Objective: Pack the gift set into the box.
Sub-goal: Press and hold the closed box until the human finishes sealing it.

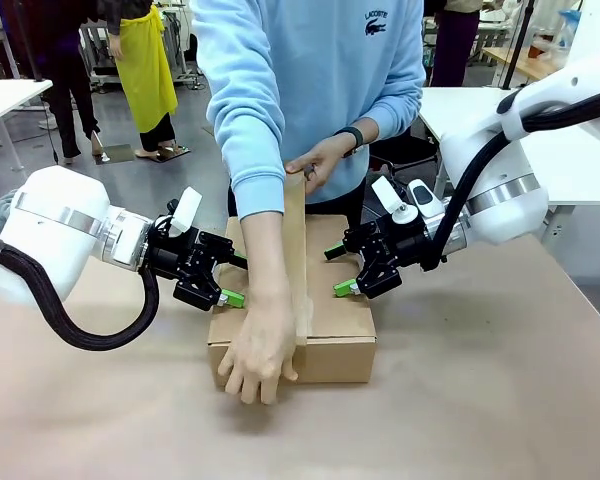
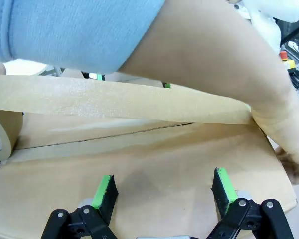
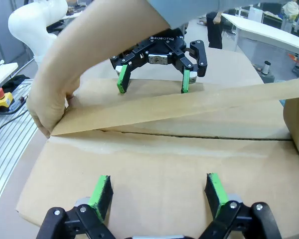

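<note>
Box point(image 1: 335, 330) on counter point(image 1: 480, 400), flaps down. Left gripper point(image 1: 223, 282) and right gripper point(image 1: 348, 272) press top from opposite sides, jaws apart, holding nothing. Person's hand point(image 1: 255, 355) pins tape strip point(image 1: 296, 260) at near edge; other hand point(image 1: 318, 160) holds tape roll point(image 2: 1, 133).

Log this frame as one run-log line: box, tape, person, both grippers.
brown cardboard box: flaps closed | brown tape strip: stretched over seam | person's hand: pressing tape end | left gripper: open on flap | right gripper: open on flap
</note>
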Motion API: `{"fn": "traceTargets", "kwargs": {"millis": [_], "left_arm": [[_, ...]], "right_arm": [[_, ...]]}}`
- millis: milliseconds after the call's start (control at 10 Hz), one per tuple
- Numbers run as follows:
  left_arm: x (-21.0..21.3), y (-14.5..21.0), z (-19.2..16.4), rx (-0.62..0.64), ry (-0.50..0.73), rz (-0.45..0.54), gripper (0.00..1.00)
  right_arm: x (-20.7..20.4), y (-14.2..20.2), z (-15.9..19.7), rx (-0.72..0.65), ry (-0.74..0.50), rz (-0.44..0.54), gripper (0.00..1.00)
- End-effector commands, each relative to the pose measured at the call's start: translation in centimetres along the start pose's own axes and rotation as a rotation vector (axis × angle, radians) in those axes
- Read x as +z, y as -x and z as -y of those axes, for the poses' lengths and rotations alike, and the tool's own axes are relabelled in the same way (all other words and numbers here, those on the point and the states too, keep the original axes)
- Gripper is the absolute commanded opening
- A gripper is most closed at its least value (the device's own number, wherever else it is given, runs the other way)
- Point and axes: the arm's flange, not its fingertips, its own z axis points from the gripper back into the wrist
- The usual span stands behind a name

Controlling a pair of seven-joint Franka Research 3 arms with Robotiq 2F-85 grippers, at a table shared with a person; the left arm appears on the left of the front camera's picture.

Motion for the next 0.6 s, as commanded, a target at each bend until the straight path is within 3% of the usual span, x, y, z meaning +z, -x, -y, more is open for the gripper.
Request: {"fn": "traceTargets", "kwargs": {"millis": [0, 500], "left_arm": [[-0.2, 0.08, 0.15, 0.0, 0.001, -0.009, 1.0], [-0.2, 0.08, 0.15, 0.0, 0.001, -0.009, 1.0]], "right_arm": [[-0.03, 0.13, -0.1, 0.006, 0.001, -0.004, 1.0], [-0.03, 0.13, -0.1, 0.006, 0.001, -0.004, 1.0]]}}
